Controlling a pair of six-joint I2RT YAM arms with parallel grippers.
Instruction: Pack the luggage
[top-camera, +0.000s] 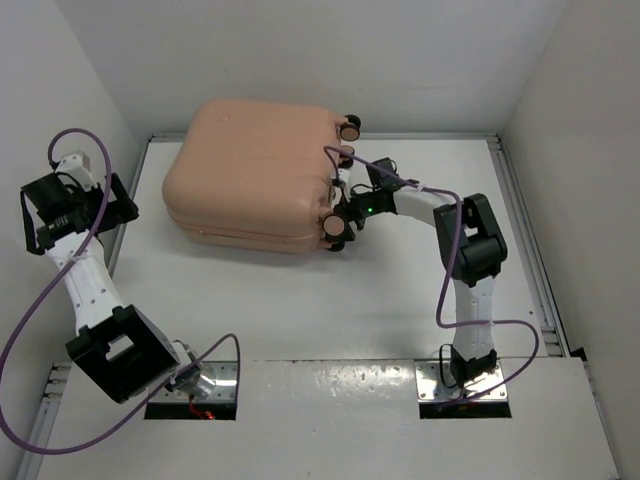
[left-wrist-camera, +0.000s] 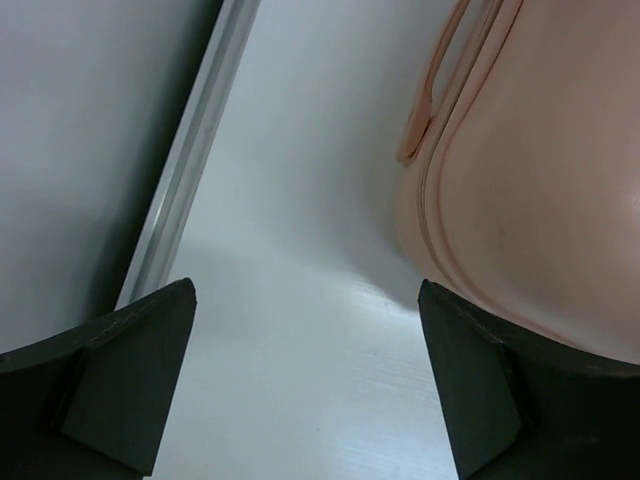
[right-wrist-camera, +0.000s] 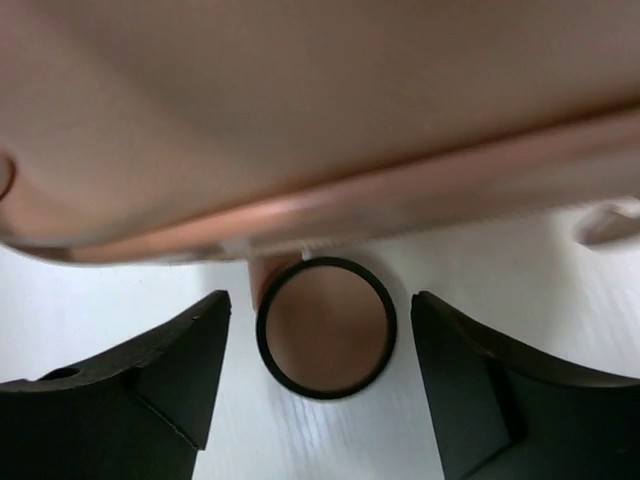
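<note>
Top view: the luggage is lying flat with its shell halves closed at the back-left of the bench, wheels pointing right. No loose items are showing outside it, so I'm reading the packing itself as done. The contents aren't visible, and I can't tell whether the zip is fully run. The right arm is reaching in at the wheel end. The left arm is standing off by the left wall, apart from the case. Left wrist view: the left pincer is hanging wide with only bare bench between its fingers. The luggage's curved side and pink side handle are sitting off to the right, untouched. Right wrist view: the right pincer is straddling a black-rimmed wheel just under the shell seam, jaws apart with a gap showing on either side, so it's gripping nothing. Probably left to do: take the wheel end and shift or stand the case. No brand, label or legible text is showing in any view. A small round mark on the lid is too small to read.
</note>
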